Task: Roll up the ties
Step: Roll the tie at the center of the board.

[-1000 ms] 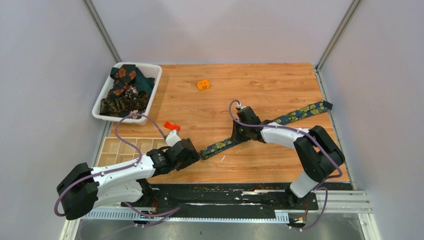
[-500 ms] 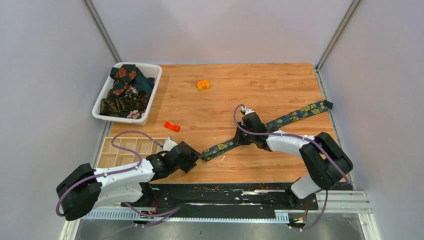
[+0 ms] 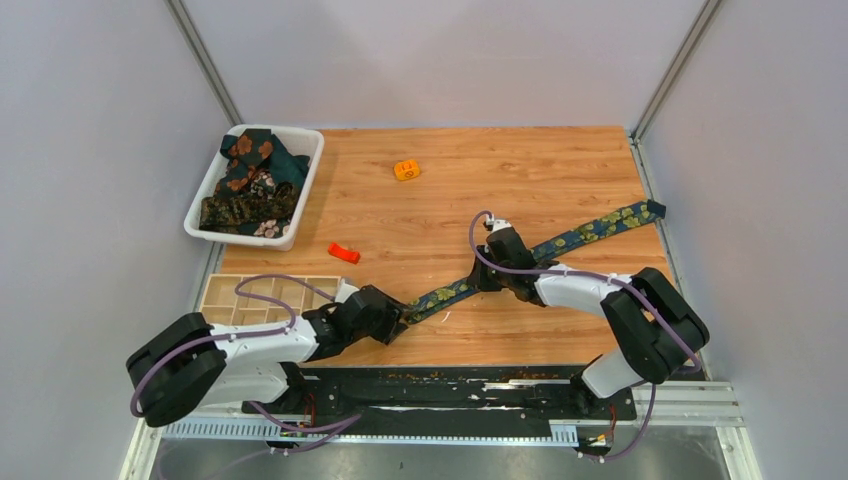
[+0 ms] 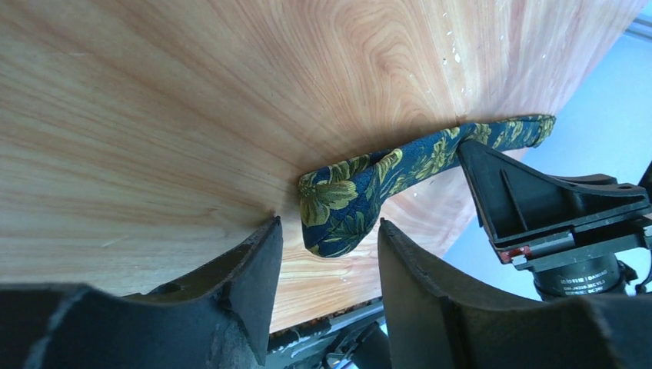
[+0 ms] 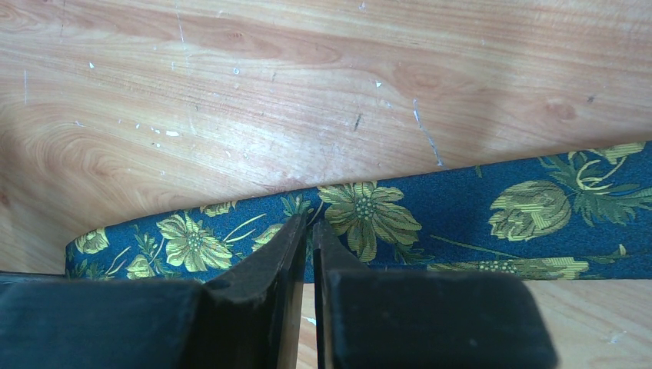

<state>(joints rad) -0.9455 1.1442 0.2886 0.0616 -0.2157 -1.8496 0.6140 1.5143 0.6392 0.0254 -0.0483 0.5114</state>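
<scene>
A navy tie (image 3: 590,228) with yellow-green flowers lies stretched diagonally across the wooden table, from near the front centre to the right back. My left gripper (image 3: 398,318) is at its near tip. In the left wrist view the tie's rounded end (image 4: 338,207) lies between the open jaws of that gripper (image 4: 329,231), touching neither finger. My right gripper (image 3: 487,280) stands over the tie's middle stretch. Seen from the right wrist, this gripper (image 5: 310,223) is shut, and its tips press down on the flat fabric (image 5: 461,207). More ties (image 3: 250,180) are heaped in a white bin.
The white bin (image 3: 305,140) stands at the back left. A wooden divided tray (image 3: 250,292) lies by the left arm. A small orange piece (image 3: 406,170) and a red piece (image 3: 343,252) lie on the table (image 3: 520,170).
My left arm has slid slightly right, and its jaws have narrowed round the tie's tip. My right gripper has shifted slightly right along the tie and closed a little.
</scene>
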